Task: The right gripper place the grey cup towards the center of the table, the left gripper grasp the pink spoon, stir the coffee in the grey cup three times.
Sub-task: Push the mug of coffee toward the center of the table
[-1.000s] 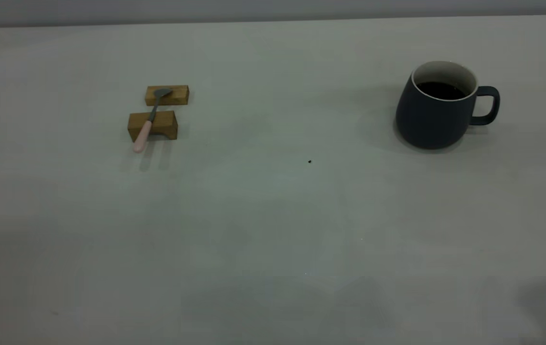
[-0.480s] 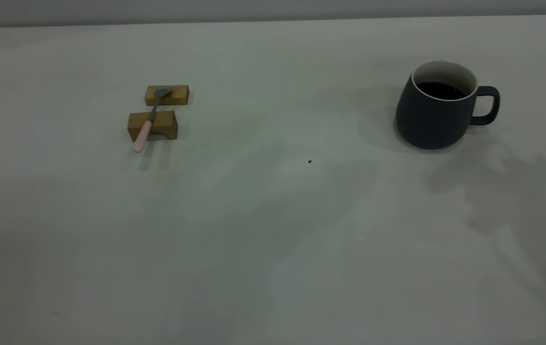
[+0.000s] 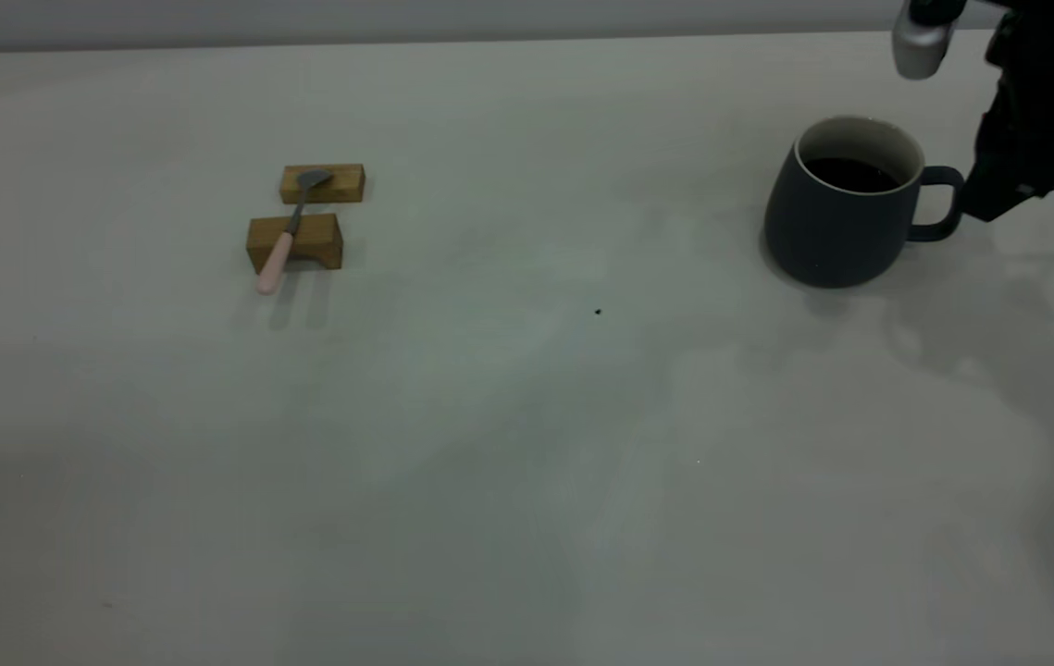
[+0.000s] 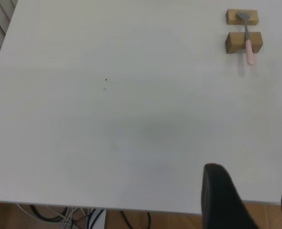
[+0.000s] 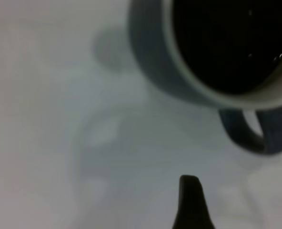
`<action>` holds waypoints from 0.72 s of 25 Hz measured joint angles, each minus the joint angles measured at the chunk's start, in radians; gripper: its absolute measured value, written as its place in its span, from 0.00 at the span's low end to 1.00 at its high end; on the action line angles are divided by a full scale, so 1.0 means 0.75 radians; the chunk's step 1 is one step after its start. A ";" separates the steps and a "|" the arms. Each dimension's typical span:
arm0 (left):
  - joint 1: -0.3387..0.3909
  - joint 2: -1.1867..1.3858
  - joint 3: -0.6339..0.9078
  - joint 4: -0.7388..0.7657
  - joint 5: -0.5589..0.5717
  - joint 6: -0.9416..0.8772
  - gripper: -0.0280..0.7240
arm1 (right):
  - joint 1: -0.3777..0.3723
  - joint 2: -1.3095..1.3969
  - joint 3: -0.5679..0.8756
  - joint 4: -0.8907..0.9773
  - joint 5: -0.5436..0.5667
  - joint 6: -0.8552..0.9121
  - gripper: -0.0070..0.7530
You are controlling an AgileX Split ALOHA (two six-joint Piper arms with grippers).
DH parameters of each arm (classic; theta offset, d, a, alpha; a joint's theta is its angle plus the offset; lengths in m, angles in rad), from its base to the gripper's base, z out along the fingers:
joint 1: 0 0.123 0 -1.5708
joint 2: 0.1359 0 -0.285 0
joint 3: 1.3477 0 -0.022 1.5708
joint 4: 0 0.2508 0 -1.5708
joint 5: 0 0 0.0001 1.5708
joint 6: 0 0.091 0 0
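Observation:
The grey cup (image 3: 837, 217) stands at the table's (image 3: 527, 444) right side with dark coffee (image 3: 850, 174) in it and its handle (image 3: 938, 203) turned right. My right gripper (image 3: 998, 194) hangs just right of the handle, apart from it. Only one of its fingers (image 5: 190, 200) shows in the right wrist view, with a wide bare gap beside it, near the cup (image 5: 155, 57). The pink spoon (image 3: 284, 239) lies across two wooden blocks at the left. My left gripper (image 4: 253, 200) is open near the table's edge, far from the spoon (image 4: 248, 40).
Two brown wooden blocks (image 3: 323, 183) (image 3: 297, 242) hold the spoon off the table. A tiny dark speck (image 3: 598, 312) marks the middle. Cables (image 4: 60, 212) hang beyond the table edge in the left wrist view.
My right arm has come in from the upper right corner and dropped beside the cup's handle. Its shadow has shifted across the table. Cup and spoon have not moved.

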 joint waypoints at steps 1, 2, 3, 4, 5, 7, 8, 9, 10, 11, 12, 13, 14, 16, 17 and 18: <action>0.000 0.000 0.000 0.000 0.000 0.000 0.55 | -0.010 0.037 -0.031 0.010 -0.007 -0.020 0.73; 0.000 0.000 0.000 0.000 0.001 0.000 0.55 | -0.016 0.069 -0.059 0.016 -0.009 -0.036 0.73; 0.000 0.000 0.000 0.000 0.001 0.000 0.55 | -0.022 0.093 -0.079 0.019 -0.009 -0.057 0.72; 0.000 0.000 0.000 0.000 0.001 0.000 0.55 | -0.027 0.117 -0.099 0.022 -0.012 -0.076 0.72; 0.000 0.000 0.000 0.000 0.001 0.000 0.55 | -0.031 0.138 -0.116 0.022 -0.015 -0.094 0.72; 0.000 0.000 0.000 0.000 0.001 0.000 0.55 | -0.035 0.174 -0.141 0.026 -0.032 -0.143 0.72; 0.000 0.000 0.000 0.000 0.001 0.000 0.55 | -0.035 0.191 -0.150 0.025 -0.050 -0.165 0.72; 0.000 0.000 0.000 0.000 0.001 0.000 0.55 | -0.035 0.207 -0.157 0.027 -0.069 -0.180 0.72; 0.000 0.000 0.000 0.000 0.001 0.000 0.55 | -0.035 0.222 -0.164 0.028 -0.084 -0.192 0.72; 0.000 0.000 0.000 0.000 0.001 0.000 0.55 | -0.035 0.233 -0.167 0.033 -0.106 -0.200 0.72; 0.000 0.000 0.000 0.000 0.001 0.000 0.55 | -0.035 0.245 -0.167 0.038 -0.133 -0.204 0.72; 0.000 0.000 0.000 0.000 0.001 0.000 0.55 | -0.035 0.254 -0.167 0.045 -0.157 -0.207 0.72; 0.000 0.000 0.000 0.000 0.001 0.000 0.55 | -0.035 0.259 -0.167 0.047 -0.176 -0.208 0.72; 0.000 0.000 0.000 0.000 0.001 0.000 0.55 | -0.033 0.272 -0.167 0.054 -0.201 -0.208 0.72; 0.000 0.000 0.000 0.000 0.001 0.000 0.55 | -0.029 0.277 -0.167 0.055 -0.206 -0.208 0.72; 0.000 0.000 0.000 0.000 0.001 0.000 0.55 | -0.020 0.279 -0.167 0.057 -0.209 -0.208 0.72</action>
